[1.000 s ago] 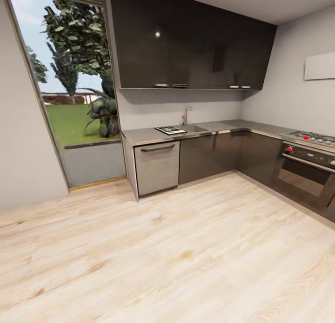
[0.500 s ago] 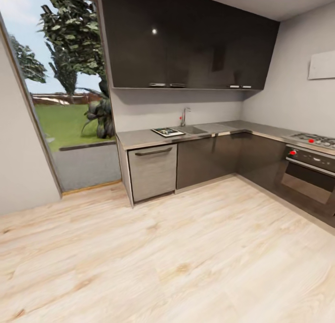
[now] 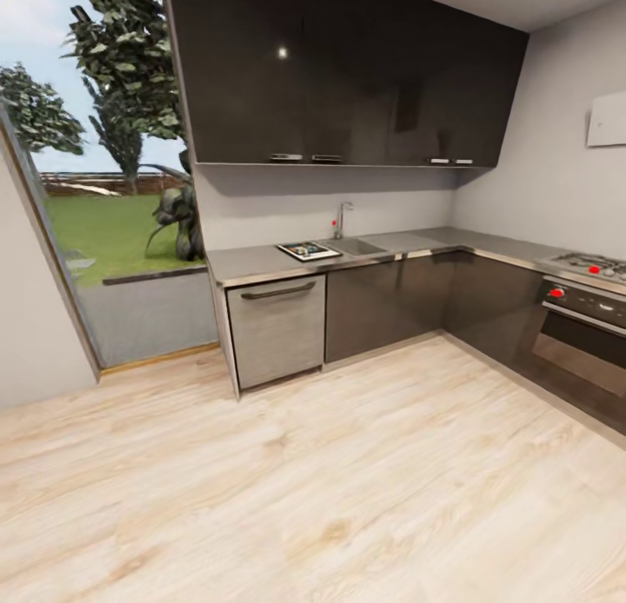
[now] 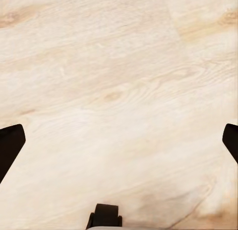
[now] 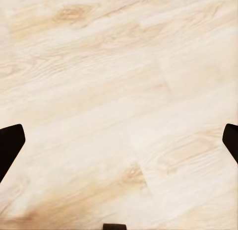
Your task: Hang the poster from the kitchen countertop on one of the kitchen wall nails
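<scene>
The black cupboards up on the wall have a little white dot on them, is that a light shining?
In the head view, yes: the white dot is glare on the glossy upper cupboards, a reflection of some light. The poster on the kitchen countertop looks small and blurry, so its picture cannot be read.

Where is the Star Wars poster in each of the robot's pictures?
Head view: the poster lies flat on the kitchen countertop, just beside the sink and above the dishwasher.
Left wrist view: not in it; this camera looks down at the wooden floor.
Right wrist view: not in it; the same floor again.
Shared landmark: the pale wooden floor, which also spreads across the head view.
</scene>
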Robot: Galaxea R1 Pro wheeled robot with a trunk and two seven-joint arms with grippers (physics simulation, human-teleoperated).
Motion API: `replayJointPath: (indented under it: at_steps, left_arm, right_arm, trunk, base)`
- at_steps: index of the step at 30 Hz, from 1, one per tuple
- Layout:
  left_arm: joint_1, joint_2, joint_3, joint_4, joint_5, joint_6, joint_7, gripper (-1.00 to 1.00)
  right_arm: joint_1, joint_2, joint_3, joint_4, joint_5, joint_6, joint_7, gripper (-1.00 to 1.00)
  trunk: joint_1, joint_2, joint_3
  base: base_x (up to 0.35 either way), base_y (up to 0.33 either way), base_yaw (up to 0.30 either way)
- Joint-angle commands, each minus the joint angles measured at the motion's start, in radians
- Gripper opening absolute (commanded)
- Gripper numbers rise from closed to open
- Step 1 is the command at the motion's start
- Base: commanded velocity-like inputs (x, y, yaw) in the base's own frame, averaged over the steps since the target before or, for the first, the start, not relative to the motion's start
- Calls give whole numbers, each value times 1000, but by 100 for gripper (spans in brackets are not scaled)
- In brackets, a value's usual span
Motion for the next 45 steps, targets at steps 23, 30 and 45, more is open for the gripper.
replayJointPath:
  at_steps: [23, 30, 45]
  left_arm:
    - [0, -1, 3, -1, 0, -1, -1, 100]
    - [0, -1, 3, -1, 0, -1, -1, 100]
    - [0, -1, 3, -1, 0, -1, -1, 100]
  right_arm:
    - [-1, 0, 3, 1, 6, -2, 0, 100]
    - [-1, 0, 3, 1, 6, -2, 0, 100]
    - [-1, 0, 3, 1, 6, -2, 0, 100]
  trunk:
    - [1, 0, -1]
    - [1, 0, -1]
    - [1, 0, -1]
  base:
    - [319, -94, 0]
    - [319, -97, 0]
    - [319, -106, 0]
